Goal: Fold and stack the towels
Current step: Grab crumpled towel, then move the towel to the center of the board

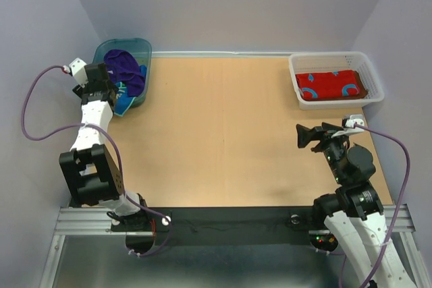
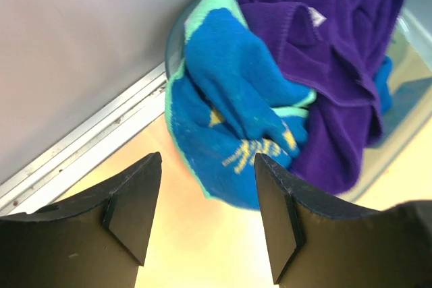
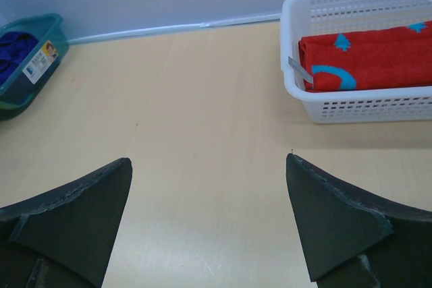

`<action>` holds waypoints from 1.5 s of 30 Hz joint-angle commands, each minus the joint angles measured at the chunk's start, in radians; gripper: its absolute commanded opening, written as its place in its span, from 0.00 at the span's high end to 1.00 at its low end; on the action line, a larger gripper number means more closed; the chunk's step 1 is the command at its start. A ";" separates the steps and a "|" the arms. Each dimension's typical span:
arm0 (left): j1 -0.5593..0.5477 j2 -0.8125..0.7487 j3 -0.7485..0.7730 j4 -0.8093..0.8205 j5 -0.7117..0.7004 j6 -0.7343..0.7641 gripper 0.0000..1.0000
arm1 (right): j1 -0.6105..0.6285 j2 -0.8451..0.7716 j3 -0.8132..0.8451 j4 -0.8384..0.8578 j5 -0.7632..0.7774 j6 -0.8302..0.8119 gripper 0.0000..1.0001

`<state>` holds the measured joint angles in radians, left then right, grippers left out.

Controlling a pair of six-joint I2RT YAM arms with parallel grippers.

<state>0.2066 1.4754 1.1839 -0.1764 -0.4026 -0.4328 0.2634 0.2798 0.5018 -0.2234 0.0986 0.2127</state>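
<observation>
Far-left corner of the desk: my left gripper (image 2: 207, 166), parted and empty, faces the blue-and-yellow towel (image 2: 229, 99) spilling over the teal tub (image 1: 147, 59) — purple towel (image 2: 324, 45) bunched behind, both unfolded. My right gripper (image 3: 209, 166) gapes wide, empty. Far-right corner: red towel (image 3: 378, 59) (folded, I'd say) in the white basket (image 3: 351, 109).

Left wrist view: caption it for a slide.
Open left gripper hovers before a blue patterned towel spilling from the teal tub, purple towel behind.

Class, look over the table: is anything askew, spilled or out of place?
Yes: the blue towel hangs over the teal tub's rim, crumpled with the purple towel. The red towel lies folded in its basket.
</observation>
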 commanded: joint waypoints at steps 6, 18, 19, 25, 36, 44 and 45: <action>0.056 0.106 -0.003 0.107 0.073 -0.069 0.32 | 0.019 -0.018 -0.003 0.048 0.001 -0.016 0.00; 0.059 0.154 0.060 0.124 0.074 -0.077 0.88 | 0.017 -0.011 -0.005 0.050 -0.002 -0.018 0.00; 0.057 0.148 0.081 0.106 0.067 -0.072 1.00 | 0.017 -0.007 -0.005 0.048 -0.002 -0.016 0.00; 0.053 0.047 0.274 0.017 -0.031 -0.012 1.00 | 0.017 -0.002 -0.005 0.050 -0.004 -0.018 0.00; -0.103 0.023 0.700 0.014 0.155 0.025 1.00 | 0.017 0.032 0.004 0.050 0.001 -0.018 0.00; -0.366 0.146 1.060 0.012 0.381 -0.044 1.00 | 0.017 0.130 0.092 0.041 0.021 -0.059 0.00; -0.384 0.155 1.089 0.015 0.398 -0.053 1.00 | 0.017 0.146 0.133 0.038 0.024 -0.070 0.00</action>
<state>-0.1181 1.5967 2.1452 -0.1917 -0.1406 -0.4465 0.2764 0.3786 0.5240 -0.2295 0.1017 0.1936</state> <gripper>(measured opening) 0.037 0.999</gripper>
